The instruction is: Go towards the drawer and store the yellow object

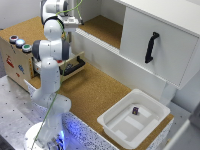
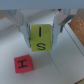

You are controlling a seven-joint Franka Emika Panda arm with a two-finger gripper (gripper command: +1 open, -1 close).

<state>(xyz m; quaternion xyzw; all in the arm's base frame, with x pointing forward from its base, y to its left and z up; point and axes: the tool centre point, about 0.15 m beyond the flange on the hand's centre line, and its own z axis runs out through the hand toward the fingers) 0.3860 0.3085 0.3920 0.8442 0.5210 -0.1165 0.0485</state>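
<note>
Between the fingers of the gripper point(image 2: 42, 34), clenched on its opposite flat sides, sits the yellow block point(image 2: 42, 37), seemingly light, rigid and smooth, with a red block point(image 2: 23, 64) lying just below it.

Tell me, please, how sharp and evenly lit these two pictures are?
Exterior view: soft throughout, evenly lit, a blue glow at the arm's base; the drawer is partly hidden. Wrist view: coarse and blurry, yet the yellow block between the gripper fingers and the red block stay legible.
</note>
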